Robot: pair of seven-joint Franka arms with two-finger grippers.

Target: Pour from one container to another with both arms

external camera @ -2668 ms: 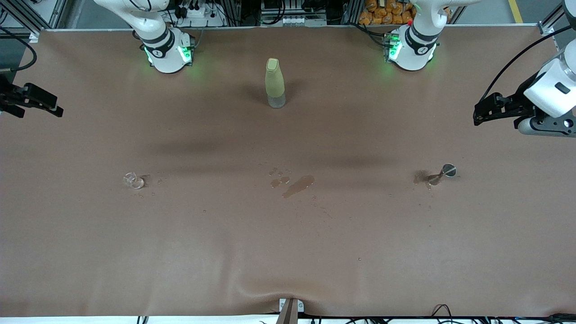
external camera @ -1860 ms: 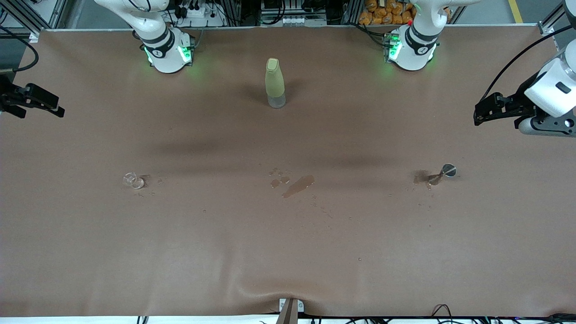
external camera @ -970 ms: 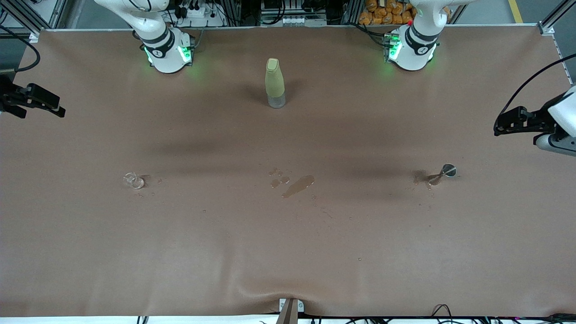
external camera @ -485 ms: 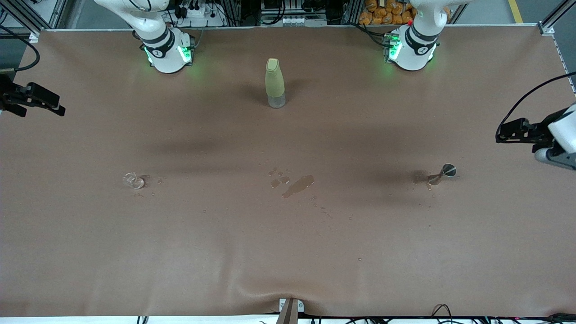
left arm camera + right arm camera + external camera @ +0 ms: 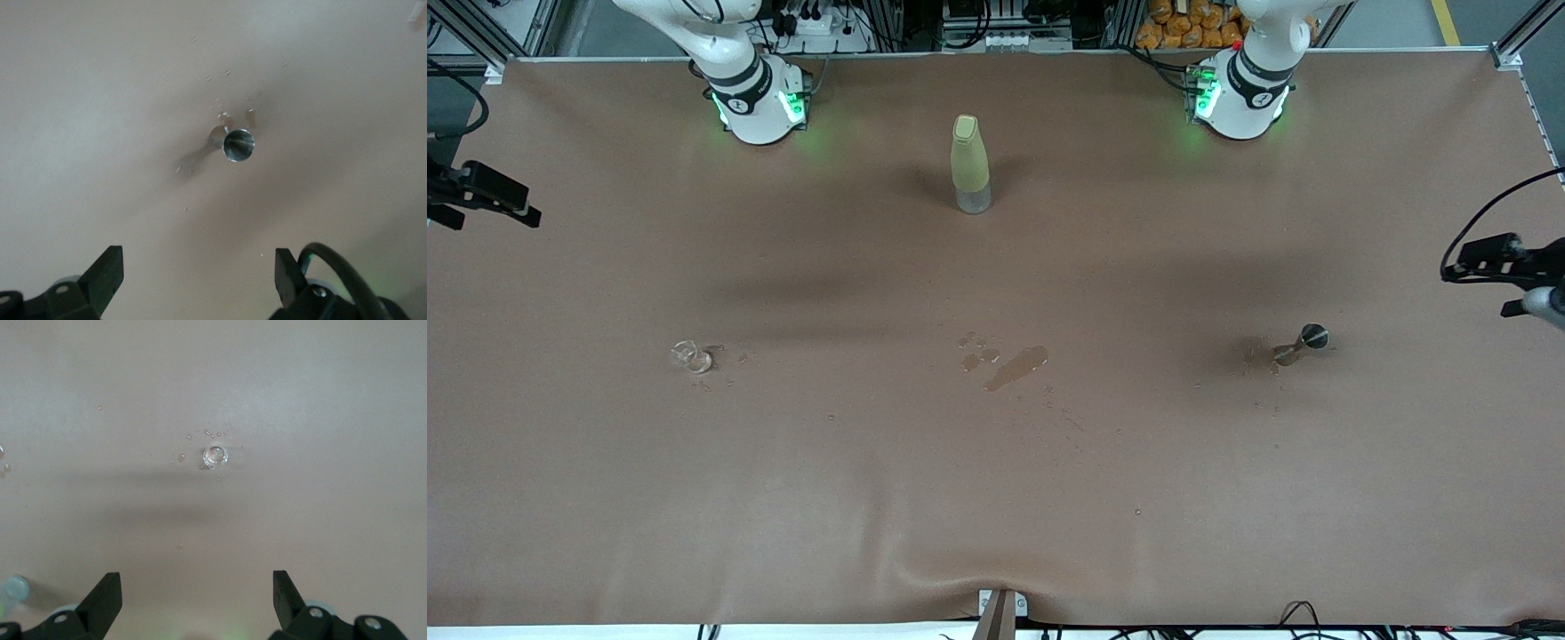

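- Left arm point(image 5: 1249, 76): white, black bands; its gripper point(image 5: 193, 283) open, empty, over the tabletop's end.
- Right arm point(image 5: 734, 76): same look; its gripper point(image 5: 193, 603) open, empty.

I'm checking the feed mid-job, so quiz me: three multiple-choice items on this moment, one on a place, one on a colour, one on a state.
1. Where does the bottle stand?
A. between the arm bases
B. beside the glass cup
C. on the spill

2. What colour is the bottle's body?
A. blue
B. yellow-green
C. red

3. How are the left end effector's fingers?
A. shut on the metal cup
B. shut on nothing
C. open, holding nothing

Answers: 1 A, it stands farther from the camera than the spill, midway between the bases. 2 B, the front view shows it. 3 C, the left wrist view shows its fingers apart above the metal cup.
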